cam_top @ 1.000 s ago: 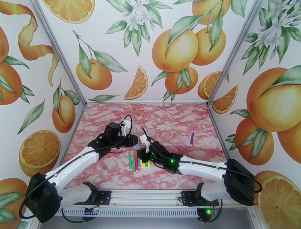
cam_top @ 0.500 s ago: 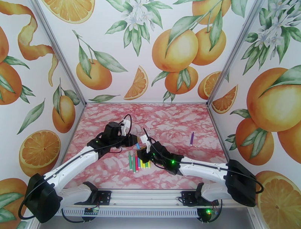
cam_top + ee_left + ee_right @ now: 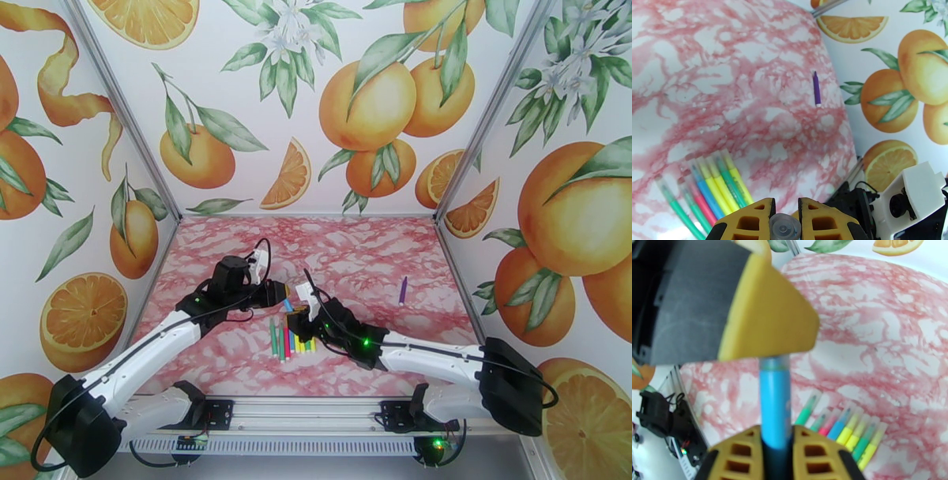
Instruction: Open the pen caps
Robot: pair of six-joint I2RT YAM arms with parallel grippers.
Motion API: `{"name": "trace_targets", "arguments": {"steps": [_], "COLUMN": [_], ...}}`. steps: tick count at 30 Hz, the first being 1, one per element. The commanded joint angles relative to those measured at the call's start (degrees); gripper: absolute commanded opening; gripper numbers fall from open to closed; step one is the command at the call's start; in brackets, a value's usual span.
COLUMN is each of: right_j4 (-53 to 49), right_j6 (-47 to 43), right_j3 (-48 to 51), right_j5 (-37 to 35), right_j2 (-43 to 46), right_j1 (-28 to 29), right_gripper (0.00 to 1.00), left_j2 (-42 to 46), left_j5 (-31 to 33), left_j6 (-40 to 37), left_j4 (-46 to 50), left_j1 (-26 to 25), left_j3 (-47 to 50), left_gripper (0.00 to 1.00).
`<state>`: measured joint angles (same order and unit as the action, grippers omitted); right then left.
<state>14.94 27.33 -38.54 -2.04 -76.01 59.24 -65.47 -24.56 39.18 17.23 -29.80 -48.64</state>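
Holding one blue pen (image 3: pixel 775 398) between them, the two arms are meeting just above the table (image 3: pixel 379 253), a little left of its middle. The right gripper (image 3: pixel 776 437) is closing narrowly on the barrel of this pen. In the right wrist view the pen is pointing straight away from it, toward twelve o'clock, where its far end is going behind a finger of the left gripper (image 3: pixel 786 202). The left gripper is also standing narrow, and it is pinching a small clear end piece (image 3: pixel 785 228), which I judge to be the cap.

In the top view the left gripper is lying at about ten o'clock from the right one, so the long axis of the pen is running from four o'clock to ten o'clock. The pull, I think, must go along this line, with each hand going away from the other.

The other pens (image 3: pixel 291 341) are lying in a row on the table at about six o'clock from the grippers, just beside the right one. One purple pen (image 3: pixel 403 290) is lying well apart at three o'clock.
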Motion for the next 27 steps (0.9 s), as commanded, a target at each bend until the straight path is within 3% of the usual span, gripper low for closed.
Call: {"name": "trace_targets", "arguments": {"steps": [1, 22, 27], "right_j4": [-10.20, -6.77, -7.34], "right_j6": [0.97, 1.23, 1.32], "right_j3": [3.75, 7.43, 7.18], "right_j5": [-2.40, -4.37, -5.32], "right_j2": [1.72, 2.23, 2.91], "right_j1": [0.46, 0.45, 0.49], "right_gripper": [0.00, 0.00, 0.00], "left_j2": [2.27, 5.62, 3.97], "left_j5": [19.89, 21.75, 20.22], "left_j6": [-1.94, 2.22, -1.27], "left_j4": [-1.59, -1.46, -0.08], "left_j1": [6.75, 11.42, 11.90], "left_j3": [-0.88, 1.31, -0.16], "left_gripper": [0.00, 0.00, 0.00]}}
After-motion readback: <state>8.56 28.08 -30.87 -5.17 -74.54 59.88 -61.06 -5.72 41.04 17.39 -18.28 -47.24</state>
